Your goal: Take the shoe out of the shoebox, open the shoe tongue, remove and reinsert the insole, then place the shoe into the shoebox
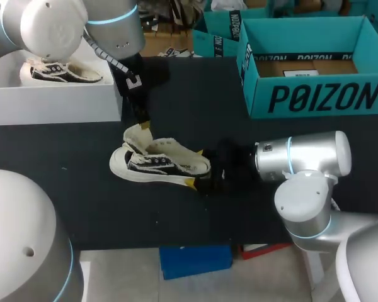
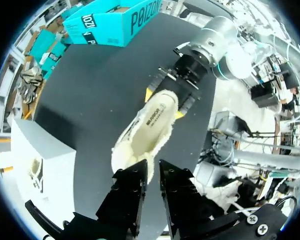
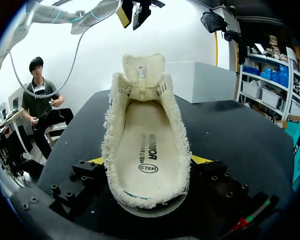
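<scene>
The shoe [image 1: 157, 165] lies on the table [image 1: 195, 100], clamped at the heel by the right gripper [image 1: 196, 168], presumably for steadying. The left gripper [image 1: 143, 124], fingers pressed nearly together and empty, is positioned just above the raised tongue [image 1: 136, 134].

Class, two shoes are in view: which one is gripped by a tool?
The shoe on the black table, held between the right tool's yellow tips; the other shoe sits untouched in the white box.
</scene>
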Available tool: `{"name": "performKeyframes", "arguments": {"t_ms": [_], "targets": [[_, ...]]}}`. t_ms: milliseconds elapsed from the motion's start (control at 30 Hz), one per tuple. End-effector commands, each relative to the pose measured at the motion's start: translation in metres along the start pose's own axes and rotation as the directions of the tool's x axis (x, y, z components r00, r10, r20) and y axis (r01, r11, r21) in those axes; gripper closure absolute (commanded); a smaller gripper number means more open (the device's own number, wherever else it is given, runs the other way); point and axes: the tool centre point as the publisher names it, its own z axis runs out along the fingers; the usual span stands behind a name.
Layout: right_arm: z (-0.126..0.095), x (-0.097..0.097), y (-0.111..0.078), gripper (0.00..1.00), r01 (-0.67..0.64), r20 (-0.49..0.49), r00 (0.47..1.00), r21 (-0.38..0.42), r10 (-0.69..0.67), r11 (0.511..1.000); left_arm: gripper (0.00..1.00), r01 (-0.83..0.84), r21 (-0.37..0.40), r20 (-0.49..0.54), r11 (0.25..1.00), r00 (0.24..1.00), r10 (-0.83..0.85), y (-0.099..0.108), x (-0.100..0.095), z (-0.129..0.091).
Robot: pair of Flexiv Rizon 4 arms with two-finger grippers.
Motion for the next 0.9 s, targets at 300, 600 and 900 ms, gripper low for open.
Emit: {"name": "performKeyframes", "arguments": {"t_ms": [300,600,900], "targets": [[0.016,-0.002,-0.009,1.0,-0.001,0.009,1.0,-0.006,0.001,1.0,1.0,-0.786,-0.059,-0.356,0.616,0.593,0.722,-0.008,-0.01,0.002],[0.016,-0.002,-0.009,1.0,-0.001,0.009,1.0,-0.006,0.001,1.0,1.0,-0.786,-0.059,-0.356,0.616,0.593,0.722,-0.008,-0.01,0.002],[0.016,-0.002,-0.009,1.0,-0.001,0.009,1.0,-0.006,0.001,1.0,1.0,-0.713,-0.09,-0.308,0.695,0.684,0.661,-0.021,-0.004,0.015]]}}
